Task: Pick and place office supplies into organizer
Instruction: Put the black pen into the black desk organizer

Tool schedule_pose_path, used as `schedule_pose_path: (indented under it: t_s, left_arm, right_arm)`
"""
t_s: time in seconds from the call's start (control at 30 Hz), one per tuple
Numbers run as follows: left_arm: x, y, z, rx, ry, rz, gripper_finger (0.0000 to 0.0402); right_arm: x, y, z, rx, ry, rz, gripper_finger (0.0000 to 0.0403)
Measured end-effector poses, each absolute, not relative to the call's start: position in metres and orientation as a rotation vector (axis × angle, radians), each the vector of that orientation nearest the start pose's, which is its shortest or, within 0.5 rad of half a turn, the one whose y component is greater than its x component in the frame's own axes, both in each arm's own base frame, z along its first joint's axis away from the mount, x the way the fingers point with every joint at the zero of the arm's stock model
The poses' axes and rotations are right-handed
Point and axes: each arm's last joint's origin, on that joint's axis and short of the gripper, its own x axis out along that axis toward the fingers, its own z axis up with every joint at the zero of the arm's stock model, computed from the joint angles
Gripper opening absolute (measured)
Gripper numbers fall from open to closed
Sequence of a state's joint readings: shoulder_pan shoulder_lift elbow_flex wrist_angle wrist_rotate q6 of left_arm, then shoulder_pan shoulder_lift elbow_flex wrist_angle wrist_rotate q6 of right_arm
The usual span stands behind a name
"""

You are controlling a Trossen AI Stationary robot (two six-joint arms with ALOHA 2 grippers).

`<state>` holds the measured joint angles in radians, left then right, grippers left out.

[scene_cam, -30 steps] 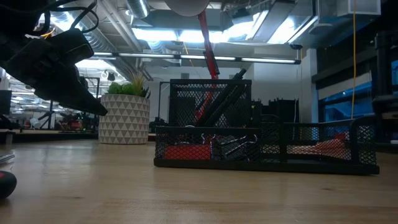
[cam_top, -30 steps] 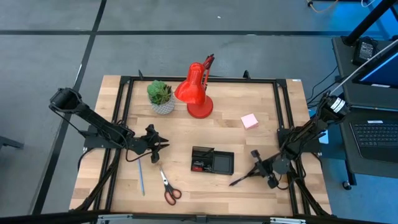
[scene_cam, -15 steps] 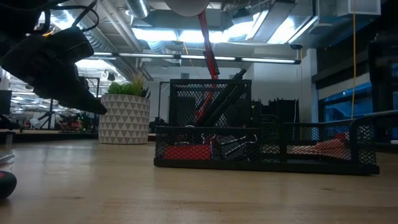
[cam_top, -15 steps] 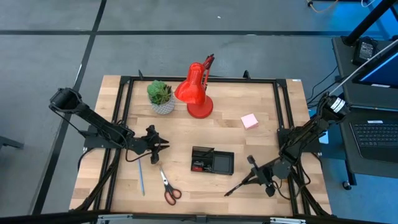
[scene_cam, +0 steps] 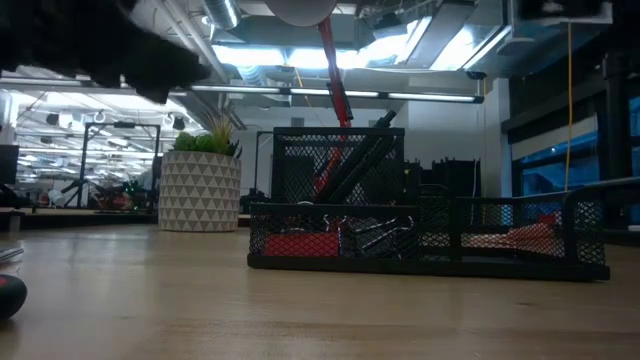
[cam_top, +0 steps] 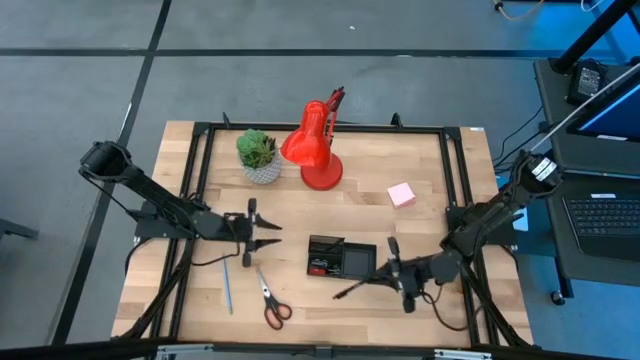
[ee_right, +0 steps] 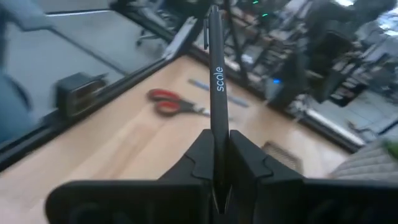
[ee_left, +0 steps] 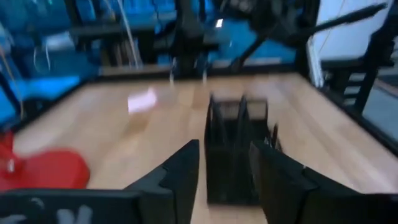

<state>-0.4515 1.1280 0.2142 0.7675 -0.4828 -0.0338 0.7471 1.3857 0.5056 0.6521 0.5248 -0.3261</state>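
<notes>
Right gripper (cam_top: 392, 277), fingers clenched on black pen (cam_top: 352, 289), beside organizer (cam_top: 342, 258) at lower centre; scissors (cam_top: 270, 301), blue pen (cam_top: 226, 283), pink pad (cam_top: 402, 194) remain on tabletop (cam_top: 420, 225); left gripper (cam_top: 266, 235) fingers parted, empty.

The lamp (cam_top: 312, 150) is bright red. The plant (cam_top: 257, 148) is green — its pot (scene_cam: 199, 191) has white triangles. The sticky pad (cam_top: 402, 194) is pink, the scissors (cam_top: 270, 301) red-handled, the organizer (cam_top: 341, 258) black mesh.
</notes>
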Motion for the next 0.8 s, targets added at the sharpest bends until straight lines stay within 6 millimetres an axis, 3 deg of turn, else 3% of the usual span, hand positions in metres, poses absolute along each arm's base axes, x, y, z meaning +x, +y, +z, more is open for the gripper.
schedule_pose_path:
  t_s: [0.27,0.57,0.8]
  left_arm:
    - [0.183,-0.074,0.179,0.157,0.061,0.021,0.0184]
    - [0.196,-0.081,0.196,0.271,0.010,-0.023,0.0187]
    - [0.210,-0.089,0.198,0.271,0.021,-0.084,0.0187]
  right_arm:
    - [0.237,0.147,0.214,-0.432,0.115,0.105,0.0032]
    - [0.288,0.133,0.216,-0.476,0.138,0.065,0.0032]
    - [0.328,0.131,0.212,-0.523,0.158,0.034,0.0031]
